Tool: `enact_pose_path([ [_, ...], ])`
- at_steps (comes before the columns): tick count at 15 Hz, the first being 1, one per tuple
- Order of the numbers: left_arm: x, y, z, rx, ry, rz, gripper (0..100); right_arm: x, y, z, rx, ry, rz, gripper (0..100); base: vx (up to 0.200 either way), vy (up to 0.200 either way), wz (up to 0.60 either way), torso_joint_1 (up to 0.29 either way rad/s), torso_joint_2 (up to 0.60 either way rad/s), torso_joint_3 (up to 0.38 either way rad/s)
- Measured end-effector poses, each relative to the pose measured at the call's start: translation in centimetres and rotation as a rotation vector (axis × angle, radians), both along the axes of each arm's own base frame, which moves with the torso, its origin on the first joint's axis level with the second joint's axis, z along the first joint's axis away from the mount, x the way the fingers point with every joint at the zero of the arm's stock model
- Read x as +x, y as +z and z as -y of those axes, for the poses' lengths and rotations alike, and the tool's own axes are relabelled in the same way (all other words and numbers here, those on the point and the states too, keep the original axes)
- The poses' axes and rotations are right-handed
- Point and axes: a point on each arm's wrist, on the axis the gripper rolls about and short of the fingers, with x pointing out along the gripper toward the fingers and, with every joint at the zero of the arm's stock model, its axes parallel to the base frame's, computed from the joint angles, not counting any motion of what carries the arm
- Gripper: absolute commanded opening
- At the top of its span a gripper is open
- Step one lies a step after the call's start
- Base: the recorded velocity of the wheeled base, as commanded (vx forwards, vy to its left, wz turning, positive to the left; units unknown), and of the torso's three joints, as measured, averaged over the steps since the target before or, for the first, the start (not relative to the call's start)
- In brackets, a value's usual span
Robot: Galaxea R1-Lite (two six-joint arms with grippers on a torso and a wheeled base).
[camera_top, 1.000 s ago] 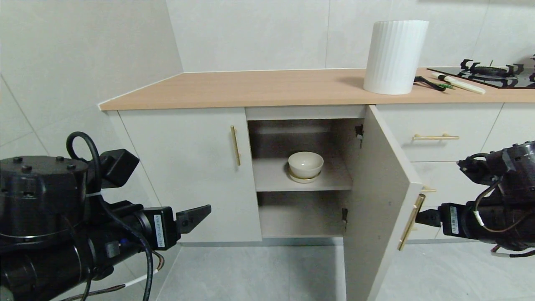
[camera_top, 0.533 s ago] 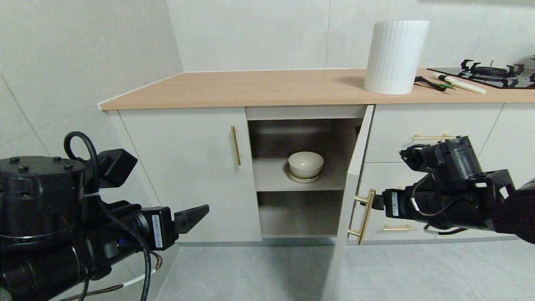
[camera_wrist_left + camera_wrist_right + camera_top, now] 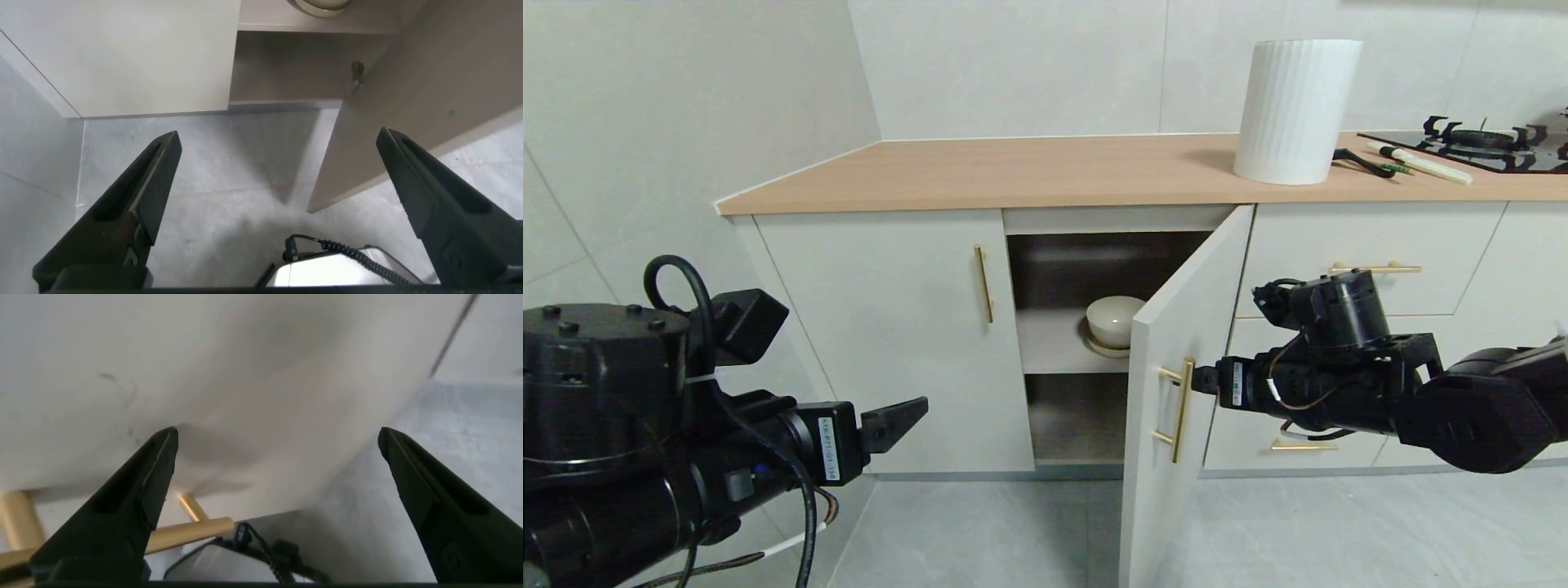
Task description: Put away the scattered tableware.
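Note:
A cream bowl (image 3: 1112, 317) sits on a small plate (image 3: 1104, 349) on the middle shelf of the under-counter cabinet, partly hidden by the half-swung cabinet door (image 3: 1176, 327). My right gripper (image 3: 1205, 382) is at the door's outer face beside its gold handle (image 3: 1178, 410). In the right wrist view the right gripper (image 3: 278, 433) is open, with the door panel (image 3: 245, 367) close in front and the handle (image 3: 196, 531) nearby. My left gripper (image 3: 898, 423) hangs low left of the cabinet. It is open (image 3: 278, 139) above the floor, with the bowl's edge (image 3: 323, 5) in that view.
A tall white ribbed container (image 3: 1296, 110) stands on the wooden countertop (image 3: 1013, 171). Utensils (image 3: 1417, 163) lie by the gas stove (image 3: 1478, 143). The left cabinet door (image 3: 890, 327) is closed, and drawers with gold handles (image 3: 1372, 268) are on the right. Grey floor lies below.
The cabinet door has swung leftward toward closing, from wide open to roughly half shut, now covering part of the bowl. My right arm moved left with it. The left arm stayed put.

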Motion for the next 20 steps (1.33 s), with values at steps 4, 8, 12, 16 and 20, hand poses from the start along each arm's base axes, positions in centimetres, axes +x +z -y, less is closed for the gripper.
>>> enact_pose_path([
  [4, 0.0, -0.1, 0.0, 0.0, -0.001, -0.002, 100, 0.8, -1.7, -1.4, 0.045, -0.013, -0.02, 100, 0.0, 0.0, 0.0, 0.0, 0.0, 0.0],
  [8, -0.1, -0.1, 0.0, 0.002, -0.002, -0.005, 100, 2.1, -3.3, -2.7, 0.063, -0.06, -0.006, 100, 0.05, 0.0, 0.0, 0.001, 0.0, 0.001],
  [12, -0.1, -0.1, 0.0, 0.002, -0.002, -0.005, 100, 3.0, -4.0, -3.7, 0.109, -0.093, 0.001, 100, 0.2, 0.0, 0.0, 0.004, 0.0, 0.002],
  [16, -0.1, -0.2, 0.0, 0.003, -0.002, -0.006, 100, 4.0, -4.1, -4.5, 0.184, -0.153, 0.002, 100, 0.1, 0.0, 0.0, 0.002, 0.0, -0.001],
  [20, -0.1, -0.1, 0.0, 0.0, -0.002, -0.002, 100, 5.7, -3.7, -5.4, 0.284, -0.241, 0.013, 100, 0.0, 0.0, 0.0, 0.0, 0.0, 0.0],
])
